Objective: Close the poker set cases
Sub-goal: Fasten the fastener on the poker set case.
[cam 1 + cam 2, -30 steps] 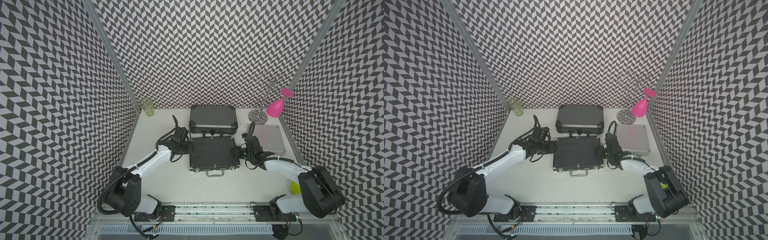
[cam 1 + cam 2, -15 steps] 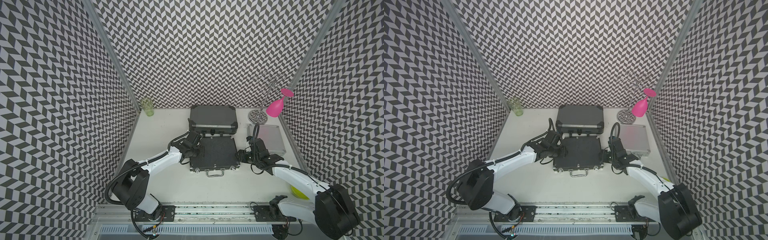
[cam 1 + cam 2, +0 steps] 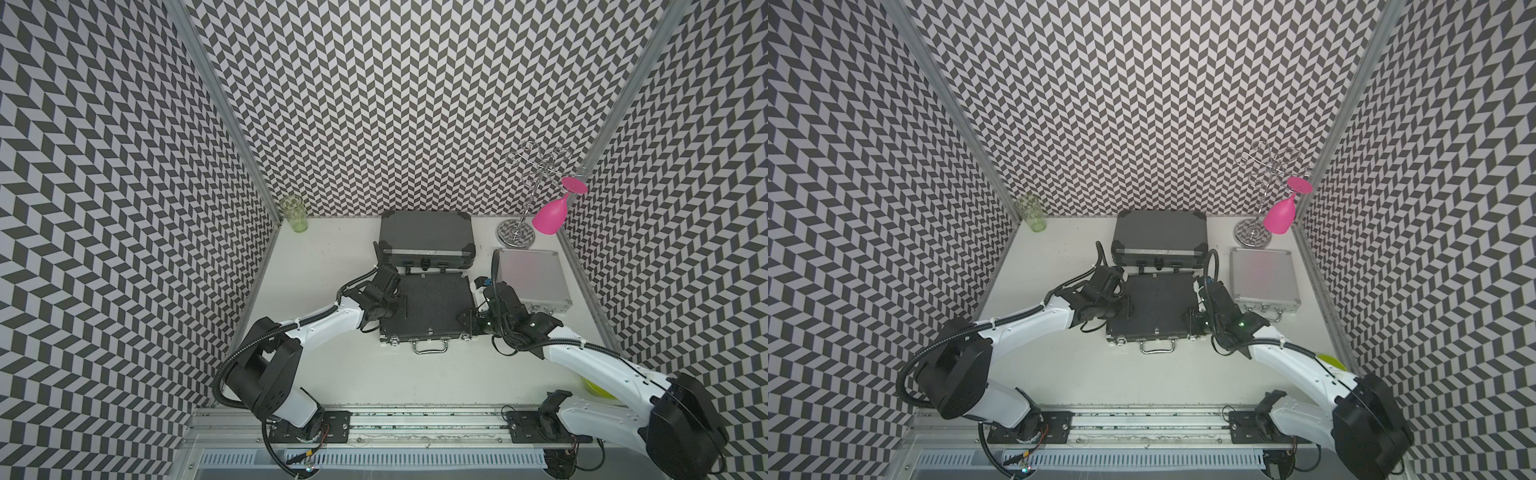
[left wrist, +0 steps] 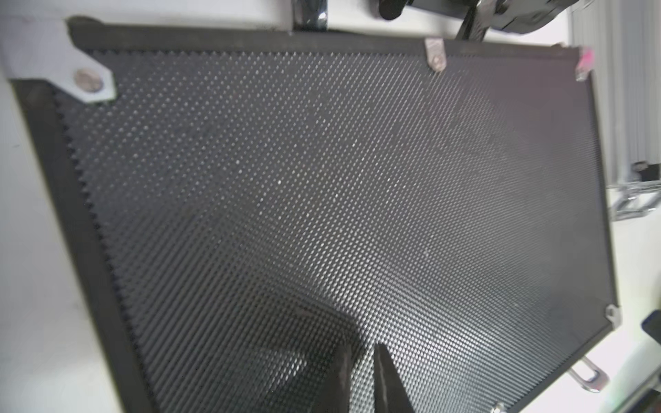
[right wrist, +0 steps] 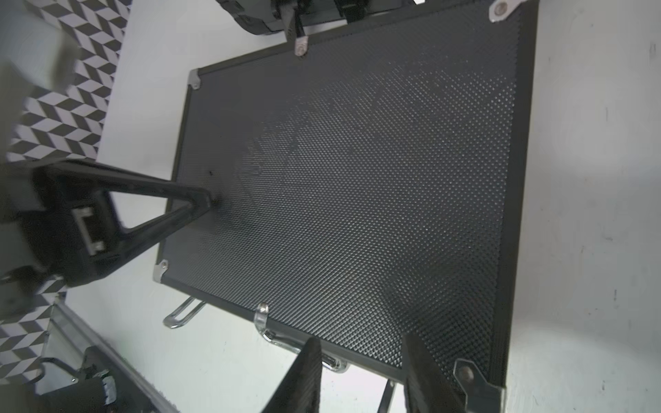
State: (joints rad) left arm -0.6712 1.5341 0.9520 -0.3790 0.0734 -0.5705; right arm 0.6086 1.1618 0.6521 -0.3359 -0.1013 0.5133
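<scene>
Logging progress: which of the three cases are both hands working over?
The flat textured black case, front centre. The ribbed dark grey case behind it and the silver aluminium case beside it are unattended.

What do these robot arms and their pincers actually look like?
Both arms, left arm and right arm, have white shells with chunky black joints and black ribbed cables running alongside. The left gripper and right gripper have slim black tapering fingers.
</scene>
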